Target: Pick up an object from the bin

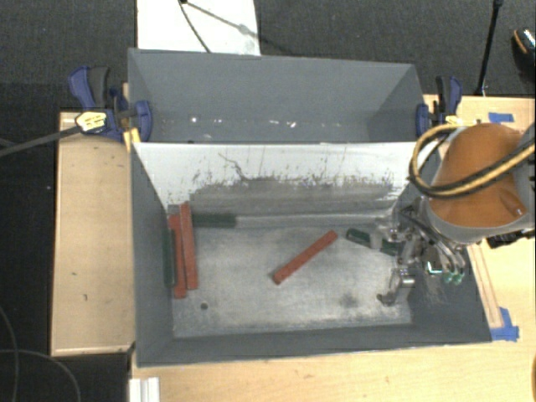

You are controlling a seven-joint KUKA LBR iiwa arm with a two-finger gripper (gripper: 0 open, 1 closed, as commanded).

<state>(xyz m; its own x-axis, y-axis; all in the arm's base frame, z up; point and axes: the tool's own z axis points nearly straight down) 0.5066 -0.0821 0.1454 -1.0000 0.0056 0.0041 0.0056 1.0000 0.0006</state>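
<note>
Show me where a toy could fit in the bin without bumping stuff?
Bare floor lies between the red sticks at the left wall and the slanted red stick, and along the front wall. It is crowded at the right, where the gripper hangs by a small dark green piece.

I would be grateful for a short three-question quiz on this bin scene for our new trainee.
1. True or false: the diagonal red-brown stick lies against the left wall of the bin.
2. Multiple choice: the gripper is nearest which wall? A) left B) back C) right
3. Fill in: the red sticks at the left wall lie ____ to that wall.

Key: 1 false, it lies mid-floor; 2 C; 3 parallel.
</note>
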